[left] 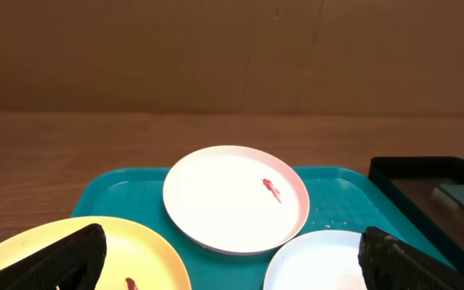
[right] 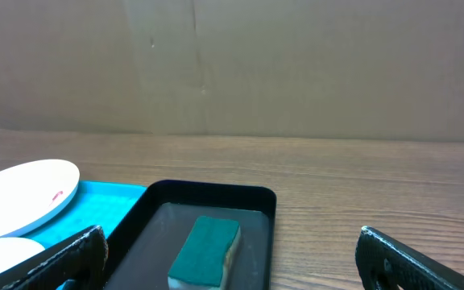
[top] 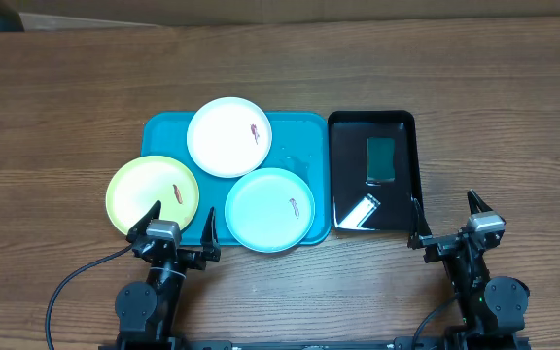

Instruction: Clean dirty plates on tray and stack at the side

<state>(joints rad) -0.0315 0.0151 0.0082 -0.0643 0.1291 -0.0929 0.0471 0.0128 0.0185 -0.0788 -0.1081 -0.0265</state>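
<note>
- Left gripper (top: 181, 216) sits at the near edge of the table (top: 66, 97), with its fingers spread wide and nothing between them. From overhead, one finger lies over the near rim of the yellow-green plate (top: 149, 194). The other lies over the gap between that plate and the aqua plate (top: 268, 209).
- Right gripper (top: 444, 209) is also spread open and empty. It is above bare wood, just beside the near right corner of the black tray (top: 402, 122).
- All three plates lie flat and apart on the teal tray (top: 163, 131), none stacked on another.
- The yellow-green plate is at the near left, hanging out over the tray's left rim.
- The aqua plate is at the near right, with its edge reaching the tray's near rim.
- The white plate (top: 228, 137) is at the far side in the middle, reaching over the far rim. It comes very close to the aqua plate, but I cannot tell whether they touch.
- Each plate has a small reddish-brown smear: white plate (top: 255, 132), yellow-green plate (top: 177, 190) and aqua plate (top: 297, 205).
- The black tray stands just to the right of the teal tray, and their long sides almost meet.
- A green sponge (top: 381, 160) lies flat in the far half of the black tray. There is a white patch (top: 361, 211) near its front left corner, which may be glare or an object.
- A black cable (top: 66, 282) loops over the table to the left of the left arm.
- Both wrist views show a brown cardboard wall (left: 216, 48) behind the table.
</note>
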